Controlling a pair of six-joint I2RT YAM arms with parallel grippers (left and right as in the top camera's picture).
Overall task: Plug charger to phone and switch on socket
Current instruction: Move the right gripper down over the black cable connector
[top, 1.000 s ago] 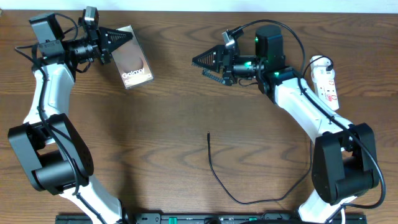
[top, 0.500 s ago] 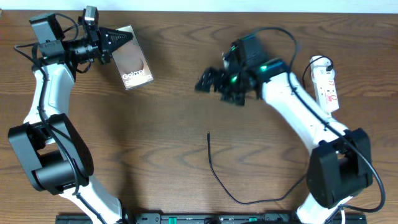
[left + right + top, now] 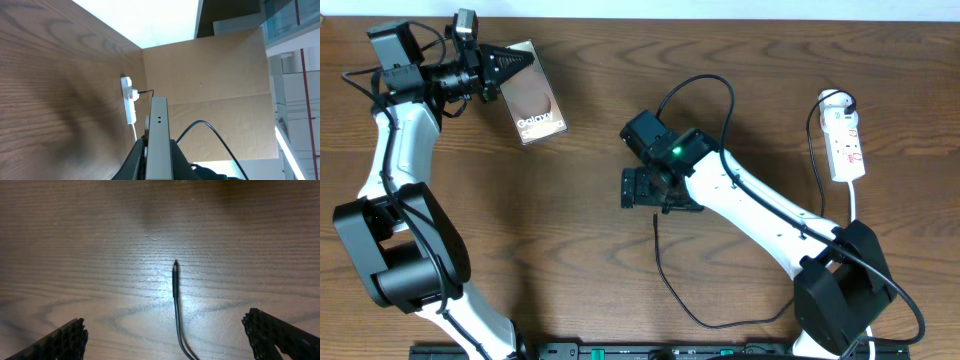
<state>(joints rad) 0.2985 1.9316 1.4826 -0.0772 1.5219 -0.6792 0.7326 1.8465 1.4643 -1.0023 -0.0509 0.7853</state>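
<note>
While the left jaws clamp the phone [image 3: 538, 100], the right jaws gape wide above the charger [image 3: 175, 285] tip

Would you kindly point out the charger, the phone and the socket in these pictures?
charger [image 3: 175, 280], right wrist view, on the plug tip.
phone [image 3: 533, 96], overhead view, on the middle of its face.
socket [image 3: 846, 140], overhead view, on the white strip's body.

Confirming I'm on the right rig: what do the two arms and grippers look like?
White-shelled left arm and right arm, black joint housings, loose black cables. A green light glows at the right wrist. Left gripper and right gripper: black wedges with ridged pads.
</note>
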